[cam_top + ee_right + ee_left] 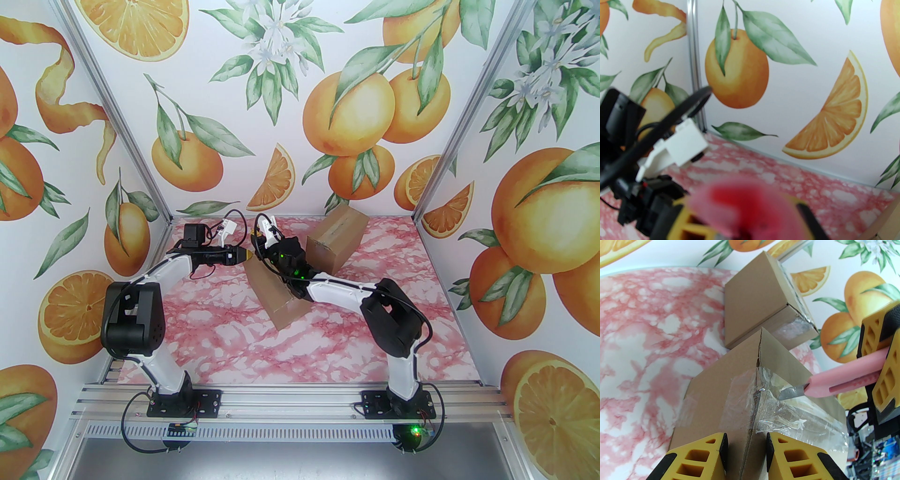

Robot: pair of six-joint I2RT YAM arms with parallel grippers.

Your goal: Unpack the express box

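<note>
Pink marbled table (646, 333) carries two plain brown cardboard boxes. The near box (731, 390) is sealed with crinkled clear tape (787, 418) (seam partly split), and the far box (752, 310) sits close behind it. The right gripper (879, 357) pinches a pink knife (846, 380), its blade at the tape. The left gripper (747, 439) has its fingers slightly apart, astride the near box's corner — whether they grip it, I cannot tell.

Three walls (300, 56) are papered with oranges, leaves and white blossom. Metal posts (131, 140) are set at the far corners. The table (281, 347) is covered in pink marble pattern and evenly lit.
</note>
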